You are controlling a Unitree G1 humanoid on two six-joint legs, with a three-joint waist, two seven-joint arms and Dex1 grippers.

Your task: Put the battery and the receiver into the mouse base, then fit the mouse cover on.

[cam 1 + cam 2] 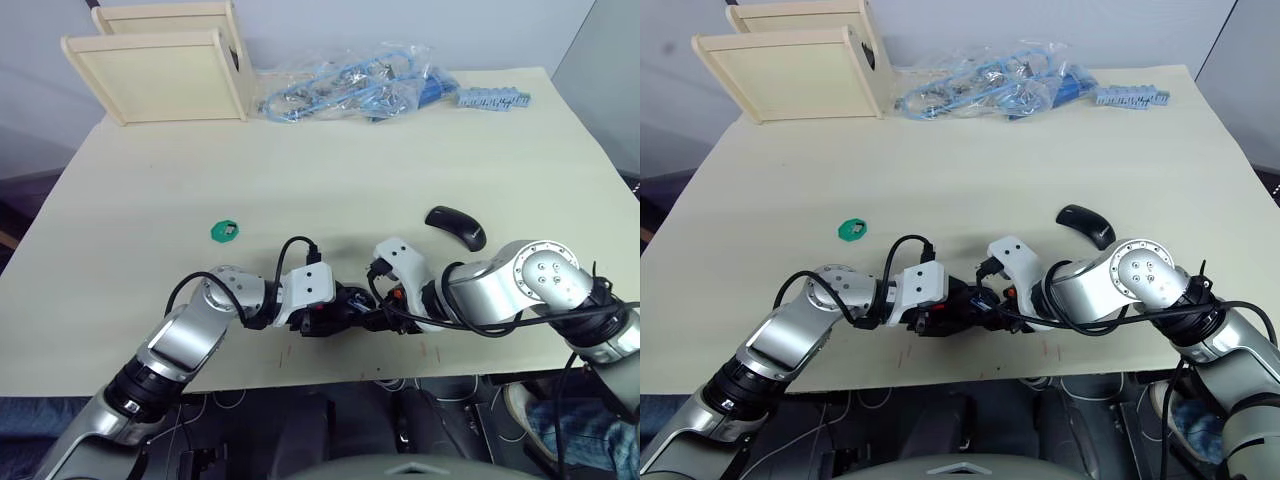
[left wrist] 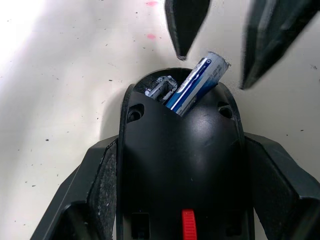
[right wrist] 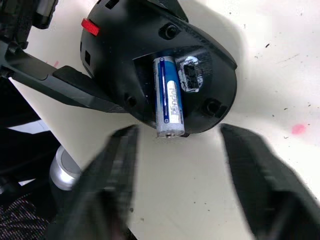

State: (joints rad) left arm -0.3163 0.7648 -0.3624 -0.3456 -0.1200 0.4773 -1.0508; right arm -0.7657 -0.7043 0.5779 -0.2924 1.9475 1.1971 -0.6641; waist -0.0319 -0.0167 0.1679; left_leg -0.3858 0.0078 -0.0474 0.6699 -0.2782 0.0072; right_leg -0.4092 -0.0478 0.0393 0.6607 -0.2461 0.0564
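Observation:
The black mouse base (image 2: 180, 165) with its red patch (image 2: 188, 222) lies near the table's front edge, and my left gripper (image 2: 182, 150) is shut on its sides. The blue battery (image 3: 167, 97) lies tilted in the dark recess, its silver end sticking out past the rim. Beside it in the recess sits a small silver piece (image 3: 190, 75) that looks like the receiver. My right gripper (image 3: 177, 145) is open, one finger on either side of the battery's end and touching nothing. The glossy mouse cover (image 1: 455, 226) rests on the table to the right, beyond my right arm.
A green disc (image 1: 226, 232) lies left of centre. Wooden boxes (image 1: 160, 70) stand at the back left. A plastic bag of blue cables (image 1: 345, 90) and a blue-grey strip (image 1: 493, 98) lie at the back. The table's front edge (image 1: 330, 375) is just in front of both grippers.

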